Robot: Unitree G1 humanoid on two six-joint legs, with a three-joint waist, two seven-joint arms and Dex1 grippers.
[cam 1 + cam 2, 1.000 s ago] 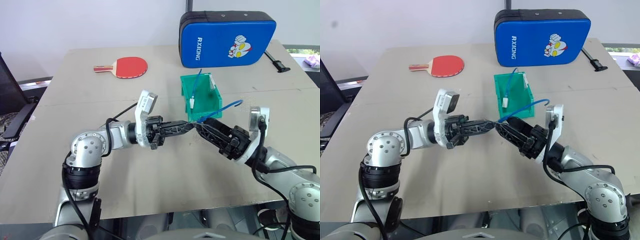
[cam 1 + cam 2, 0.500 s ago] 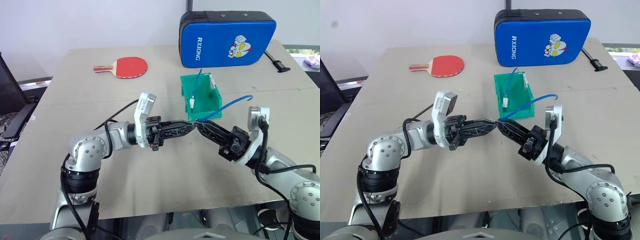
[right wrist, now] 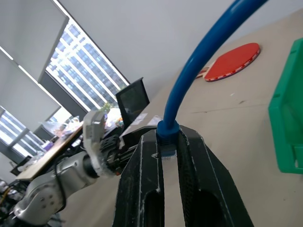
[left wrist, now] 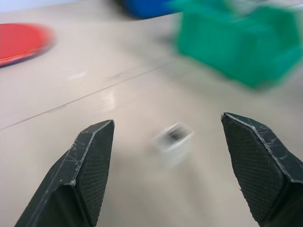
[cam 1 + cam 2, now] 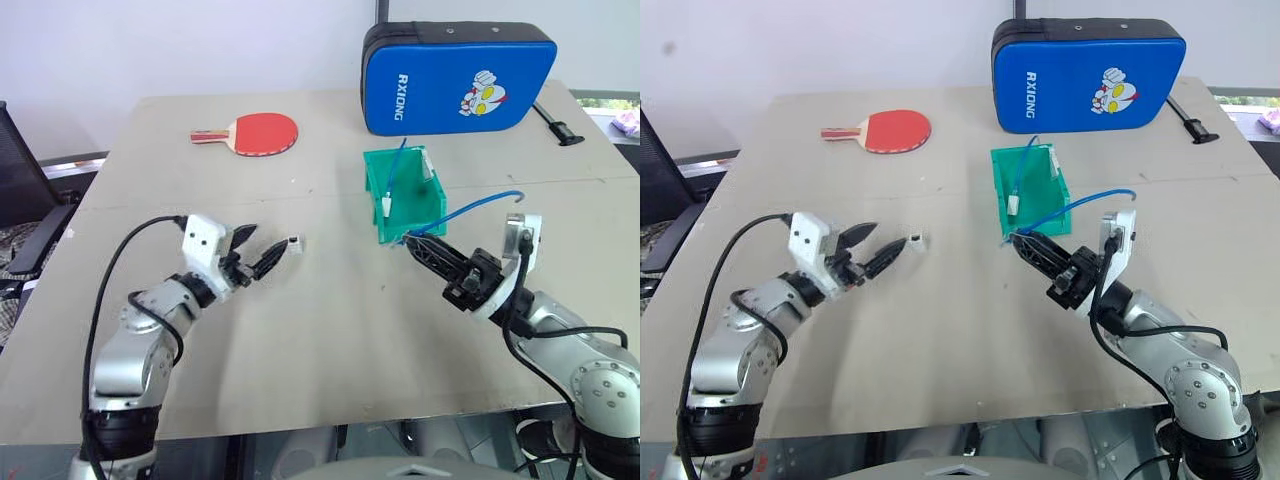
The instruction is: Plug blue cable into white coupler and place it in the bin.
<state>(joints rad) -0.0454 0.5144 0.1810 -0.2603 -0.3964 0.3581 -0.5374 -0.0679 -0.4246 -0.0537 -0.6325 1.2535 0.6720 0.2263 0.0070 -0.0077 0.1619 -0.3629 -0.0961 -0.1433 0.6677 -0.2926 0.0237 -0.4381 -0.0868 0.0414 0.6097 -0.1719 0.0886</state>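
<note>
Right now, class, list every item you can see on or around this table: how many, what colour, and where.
white coupler: one, white, loose just past the left pincer's tips
blue cable: one, blue, plug end clamped in the right pincer
bin: one, green, table centre
second cable: one, blue with white block, inside the bin
table tennis paddle: one, red, far left
padded case: one, blue, far edge
table: one, beige
left pincer: black, open
right pincer: black, shut on the blue cable
</note>
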